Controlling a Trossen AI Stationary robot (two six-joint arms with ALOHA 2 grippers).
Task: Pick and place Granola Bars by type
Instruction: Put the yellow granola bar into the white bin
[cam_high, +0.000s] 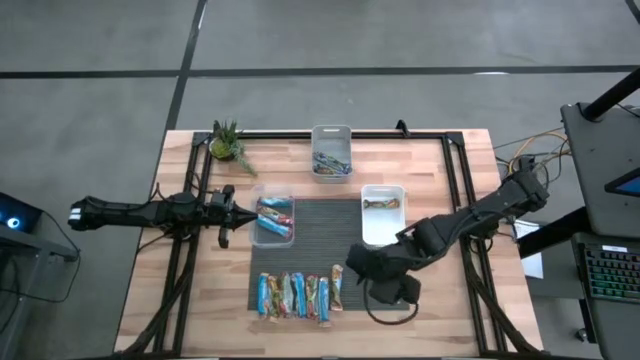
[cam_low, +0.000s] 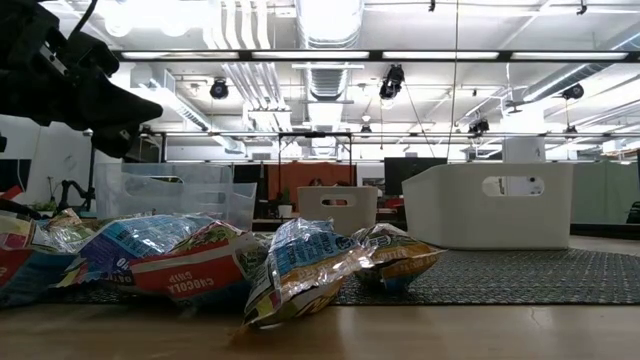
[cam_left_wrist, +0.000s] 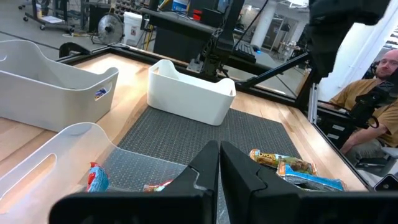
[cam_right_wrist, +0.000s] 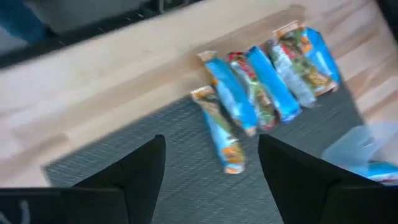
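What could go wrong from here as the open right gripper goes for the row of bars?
1. The granola bars lie packed side by side, touching; the open right gripper could well pinch two or nudge neighbours out of line.
2. The nearest bar lies almost wholly on the dark mat, so its shiny wrapper may slide.
3. The shut left gripper sits at the rim of the clear bin, possibly blocking a drop there.

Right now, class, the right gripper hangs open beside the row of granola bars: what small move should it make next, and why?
Probably lower the right gripper over the nearest bar, the one at the row's end closest to it, then close. Its fingers stand part open and empty, and that bar lies a little apart from the other bars, so it looks easiest to straddle. The left gripper waits shut by the clear bin.
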